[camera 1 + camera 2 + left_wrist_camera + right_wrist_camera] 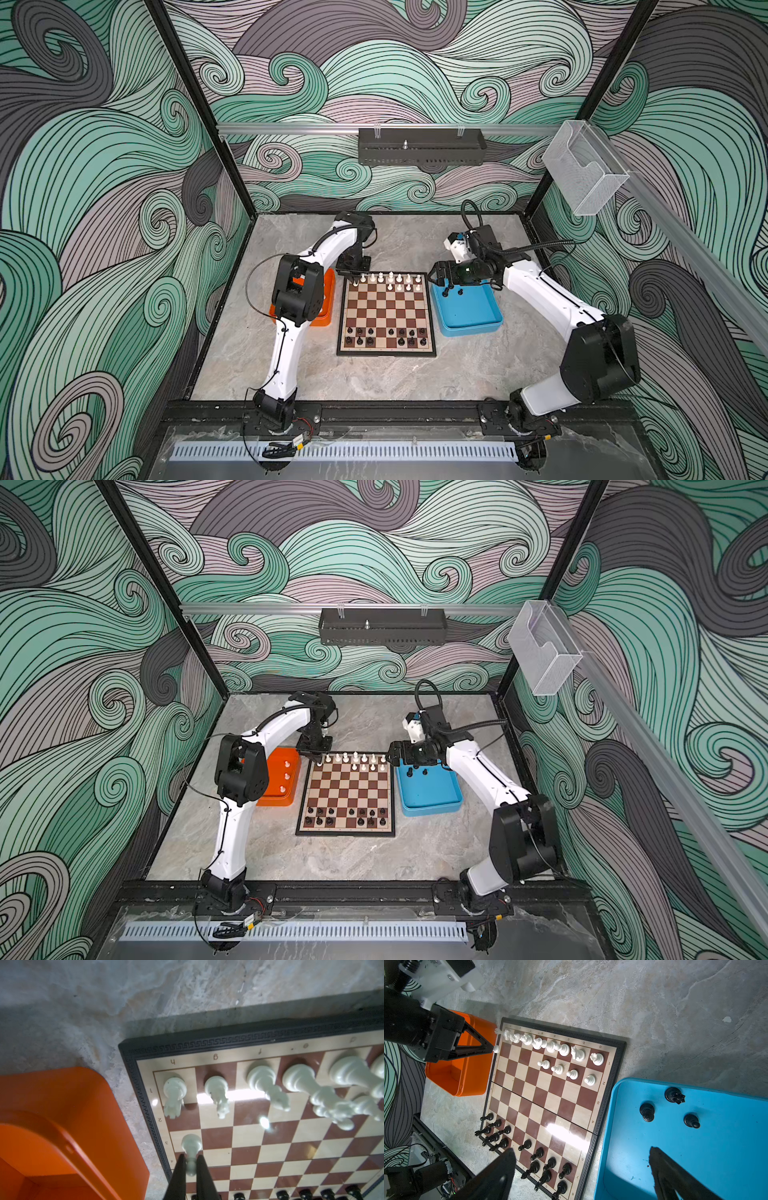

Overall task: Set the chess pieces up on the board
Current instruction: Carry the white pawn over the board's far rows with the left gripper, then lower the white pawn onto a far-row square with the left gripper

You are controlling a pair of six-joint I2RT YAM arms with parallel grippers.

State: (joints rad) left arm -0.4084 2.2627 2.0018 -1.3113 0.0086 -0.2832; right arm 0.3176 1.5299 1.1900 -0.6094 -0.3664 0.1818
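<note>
In a top view, half hiding the orange tray (pixel 329 303) behind an arm. Left wrist: pinching a blurry white pawn (pixel 191 1144) in the left claw (pixel 190 1160) near the board's (pixel 249 1147) corner. Right wrist: holding the right claw (pixel 581 1149) wide, empty, fingers cropped.

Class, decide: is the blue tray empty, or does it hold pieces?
Not empty: three black chess pieces sit in the blue tray, right wrist view.

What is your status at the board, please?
Left gripper shut on white pawn at board edge. Right gripper open at blue tray corner. Nothing blocking.
</note>
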